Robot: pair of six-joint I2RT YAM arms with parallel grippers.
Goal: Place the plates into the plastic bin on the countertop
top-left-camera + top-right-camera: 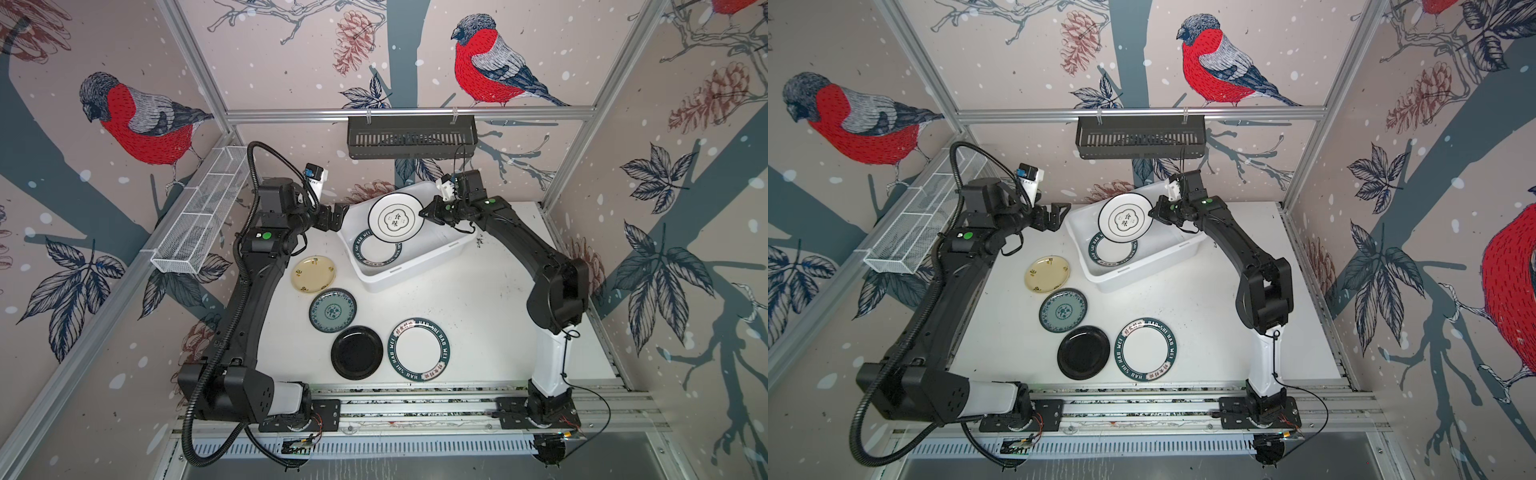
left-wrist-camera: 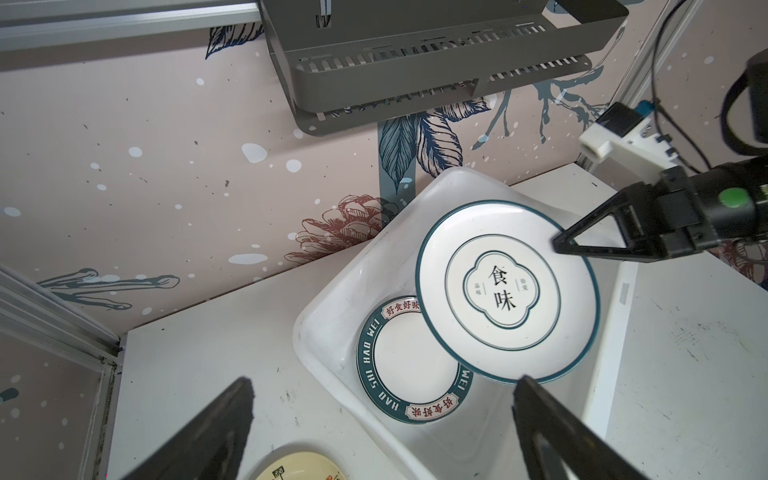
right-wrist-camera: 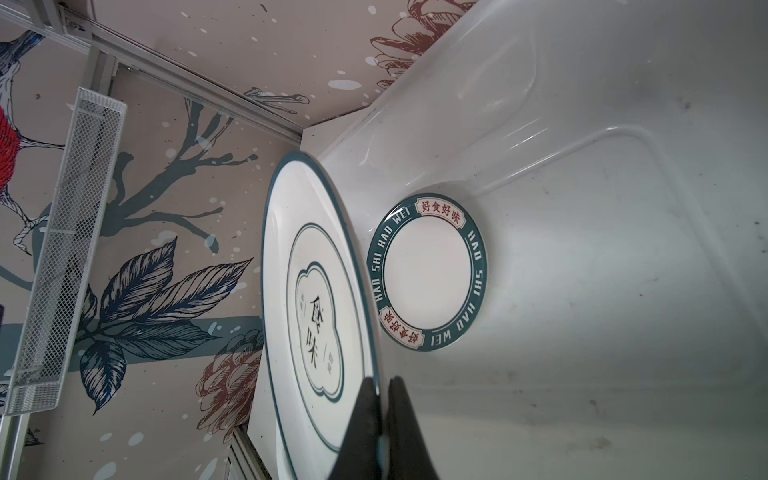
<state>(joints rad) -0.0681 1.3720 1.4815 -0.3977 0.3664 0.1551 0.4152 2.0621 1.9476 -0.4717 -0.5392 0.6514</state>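
My right gripper (image 1: 422, 215) (image 3: 382, 380) is shut on the rim of the white emblem plate (image 1: 395, 218) (image 3: 316, 307), which hangs tilted over the white plastic bin (image 1: 419, 270) (image 1: 1142, 276). A green-lettered plate (image 1: 376, 253) (image 2: 409, 361) lies flat inside the bin. My left gripper (image 1: 336, 219) (image 2: 384, 380) stands open and empty beside the bin's left wall. On the countertop (image 1: 478, 332) lie a pale yellow plate (image 1: 312, 274), a teal floral plate (image 1: 332, 311), a glossy black plate (image 1: 356, 352) and another green-lettered plate (image 1: 419, 350).
A black slotted basket (image 1: 411, 137) hangs on the back rail above the bin. A white wire-mesh basket (image 1: 199, 216) is fixed along the left wall. Aluminium rails (image 1: 415, 405) carrying both arm bases edge the front.
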